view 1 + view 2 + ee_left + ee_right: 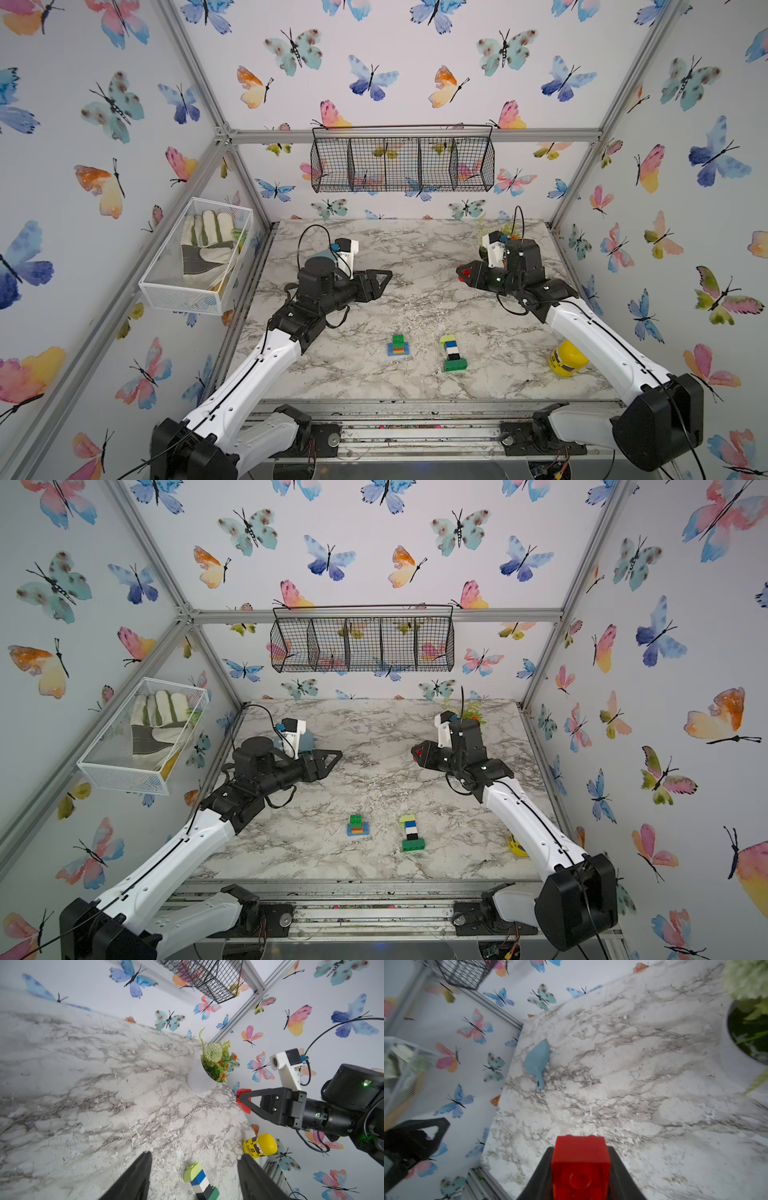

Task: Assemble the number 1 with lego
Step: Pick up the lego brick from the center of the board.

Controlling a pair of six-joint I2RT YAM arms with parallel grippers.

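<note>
Two lego builds lie on the marble table near its front. One is a row of lime, blue, white and black bricks ending in a green one [452, 353] [411, 834] [200, 1180]. Left of it is a smaller cluster, green over red and yellow on a blue base [398, 345] [357, 825]. My right gripper [464, 274] [580, 1153] hovers above the table's right half, shut on a red brick [580, 1167] [243, 1103]. My left gripper [388, 276] [195, 1155] hangs over the left half, open and empty, with its fingers pointing mostly sideways, toward my right arm.
A yellow-capped bottle [567, 357] [259, 1146] stands at the front right by my right arm. A white flower pot [199, 1080] sits in the back right corner. A pale blue scoop [536, 1059] lies at the back left. A white mesh basket with gloves [195, 253] hangs on the left wall.
</note>
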